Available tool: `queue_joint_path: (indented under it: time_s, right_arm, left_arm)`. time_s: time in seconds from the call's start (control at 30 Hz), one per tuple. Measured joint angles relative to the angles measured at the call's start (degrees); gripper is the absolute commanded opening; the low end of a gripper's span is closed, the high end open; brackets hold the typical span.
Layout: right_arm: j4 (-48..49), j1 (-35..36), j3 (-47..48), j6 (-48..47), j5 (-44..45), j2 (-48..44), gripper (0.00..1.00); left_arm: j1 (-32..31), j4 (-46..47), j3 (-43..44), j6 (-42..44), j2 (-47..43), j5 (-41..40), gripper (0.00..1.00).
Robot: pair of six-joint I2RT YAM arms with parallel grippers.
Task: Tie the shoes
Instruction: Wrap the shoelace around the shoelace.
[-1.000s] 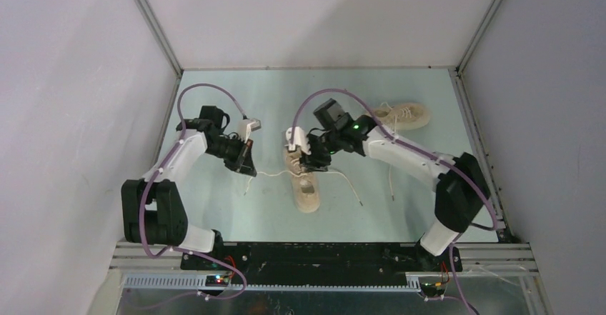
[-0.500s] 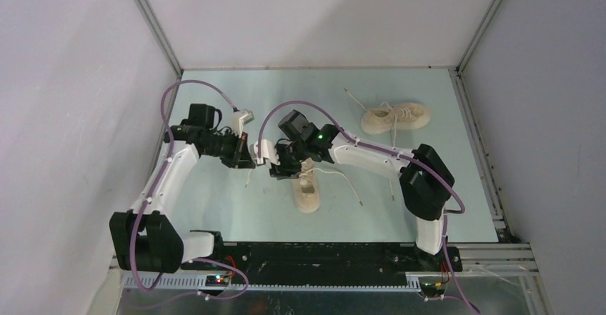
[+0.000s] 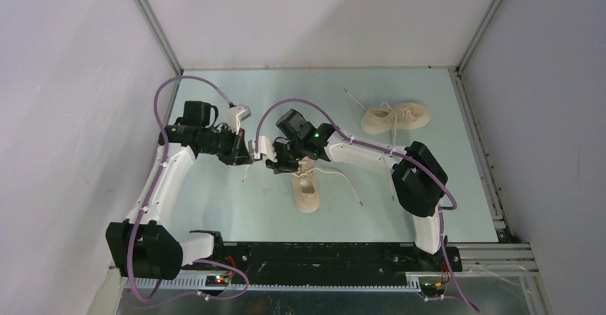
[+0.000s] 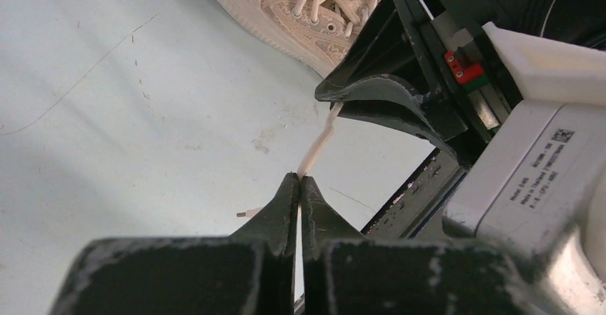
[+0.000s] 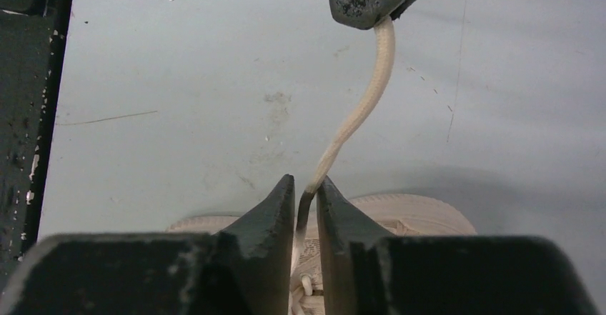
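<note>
One cream shoe (image 3: pixel 306 188) lies mid-table and the other shoe (image 3: pixel 395 117) lies at the far right. My left gripper (image 3: pixel 248 155) is shut on an off-white lace (image 4: pixel 319 142) of the near shoe, just left of that shoe. My right gripper (image 3: pixel 273 162) faces it tip to tip, a short way apart. In the right wrist view the lace (image 5: pixel 355 117) curves from the left fingertips (image 5: pixel 364 1) down between my right gripper's (image 5: pixel 306 188) jaws, which stand narrowly apart around it. The near shoe shows behind them (image 5: pixel 421 213) and in the left wrist view (image 4: pixel 286 15).
Loose laces (image 3: pixel 349 181) trail right of the near shoe, and another lace (image 3: pixel 392 179) lies toward the right arm. Grey walls enclose the table on three sides. A black rail (image 3: pixel 321 254) runs along the near edge.
The right gripper has moved left off the shoe to meet the left gripper. The left gripper has risen with the lace, which now curves down to the right gripper.
</note>
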Motion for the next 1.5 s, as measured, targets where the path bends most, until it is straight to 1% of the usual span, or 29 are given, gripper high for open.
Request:
queue_joint_path:
  time_s: [0.13,0.2,0.27,0.4,0.5,0.6,0.67,0.83,1.0,1.07,1.2,1.37,1.5]
  right_arm:
    - [0.07,-0.31,0.02,1.29,0.07,0.0,0.16]
    - [0.07,-0.66,0.02,1.88,0.04,0.0,0.06]
    - [0.09,-1.25,0.02,2.67,0.0,0.0,0.04]
    - [0.22,-2.4,0.02,4.0,-0.42,-0.02,0.08]
    - [0.5,-3.13,0.11,6.01,-0.96,-0.02,0.05]
    - [0.81,-4.2,0.42,9.51,-2.49,-0.02,0.05]
    - [1.6,-4.94,0.52,12.63,-3.72,-0.02,0.06]
    - [3.15,-7.63,0.55,21.0,-6.97,-0.02,0.06]
    - [4.79,-9.62,0.44,27.67,-8.96,-0.02,0.06]
    - [5.46,-10.08,0.22,29.9,-9.25,-0.02,0.04]
    - [6.34,-10.71,-0.26,33.62,-8.94,-0.02,0.02]
    - [7.17,-11.85,-1.22,37.48,-6.67,-0.24,0.0]
    - [7.91,-11.87,-3.19,40.63,-3.56,-1.33,0.0]
  left_arm:
    - [0.04,-0.17,0.0,0.0,0.0,-0.59,0.0]
    - [0.04,-0.22,0.0,0.02,0.0,-0.98,0.0]
    - [0.04,-0.28,0.0,0.02,0.0,-1.33,0.0]
    - [0.07,-0.22,-0.13,0.02,0.0,-1.4,0.0]
    - [0.07,0.63,-1.31,0.0,0.0,-1.38,0.0]
    - [0.07,2.84,-4.44,-0.59,0.11,-1.31,0.0]
    - [0.07,5.9,-7.3,-1.99,0.11,-1.11,0.0]
    - [-0.96,19.63,-15.69,-9.31,0.11,0.76,0.0]
    - [-6.01,34.56,-19.08,-16.46,0.92,2.89,0.02]
    - [-8.17,41.59,-19.96,-19.63,2.51,3.78,0.02]
    - [-10.73,47.71,-20.35,-22.56,5.14,4.15,0.03]
    - [-12.24,55.56,-21.77,-26.99,8.79,3.72,0.04]
    - [-14.1,59.25,-22.69,-29.55,10.34,3.72,0.08]
